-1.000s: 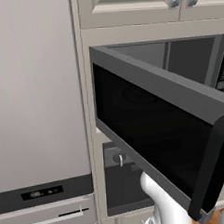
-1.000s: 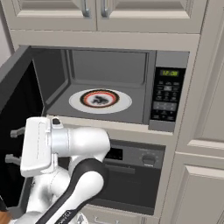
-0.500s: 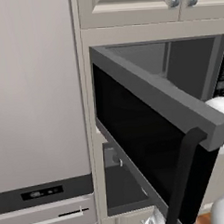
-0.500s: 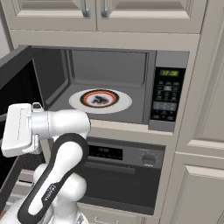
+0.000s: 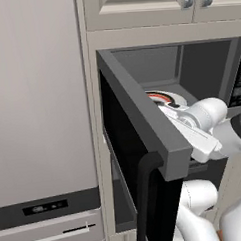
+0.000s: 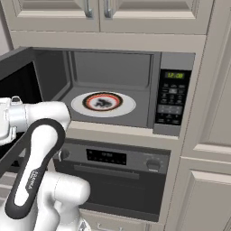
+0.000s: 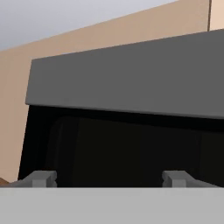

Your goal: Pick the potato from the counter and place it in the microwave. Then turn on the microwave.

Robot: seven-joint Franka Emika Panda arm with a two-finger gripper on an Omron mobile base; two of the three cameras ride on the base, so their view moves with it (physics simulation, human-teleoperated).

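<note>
Gripper (image 7: pixel 108 178), spread wide and empty, faces the inner side of the microwave door (image 7: pixel 131 131) closely.

Upper cabinets (image 6: pixel 97 13): cream panel doors, metal handles, along top edge. Oven (image 6: pixel 113 180) in same cabinet column: dark front, knob at each end of the control strip, digital display between. Tall cream cabinet doors (image 6: pixel 205 135) on right. Pale fridge panel (image 5: pixel 38 96) on left, dark strip low down.
</note>
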